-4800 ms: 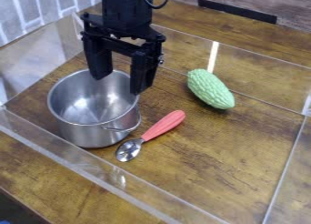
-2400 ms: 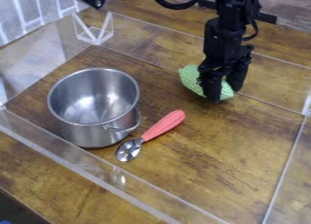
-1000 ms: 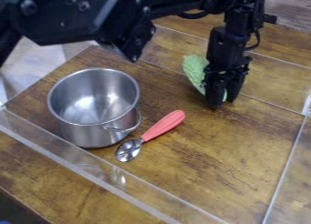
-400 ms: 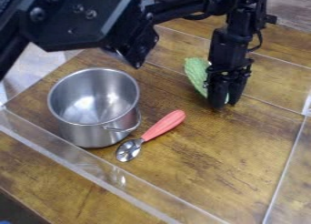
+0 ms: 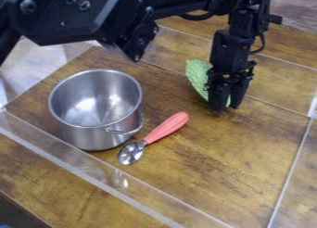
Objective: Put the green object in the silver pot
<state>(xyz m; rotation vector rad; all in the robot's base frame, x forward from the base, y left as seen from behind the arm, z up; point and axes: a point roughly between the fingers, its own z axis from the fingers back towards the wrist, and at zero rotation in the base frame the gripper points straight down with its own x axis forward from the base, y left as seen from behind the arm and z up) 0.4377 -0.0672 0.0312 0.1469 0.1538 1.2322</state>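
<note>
Green object (image 5: 197, 72) sits at the far right of the wooden table (image 5: 235, 167), clamped in the gripper (image 5: 223, 104), whose jaws are closed tight on it. Only its left part shows, a light green bumpy edge poking out beside the black fingers (image 5: 232, 91); the rest is hidden behind them. Whether it rests on the wood or hangs just above it I cannot tell.

The gripper points almost straight down, hanging from a black arm (image 5: 124, 19) that reaches in from the upper left and fills the far left of the view.

Pot (image 5: 95, 107) stands on the table at the left, well apart from the green object, upright, with its inside bare and shiny. Its short handle points to the near right.

1 spoon (image 5: 154, 137) with a red handle lies just right of the pot, bowl end near and handle slanting up to the far right, between the pot and the gripper.

A clear plastic wall (image 5: 87, 179) runs along the near edge of the table.
</note>
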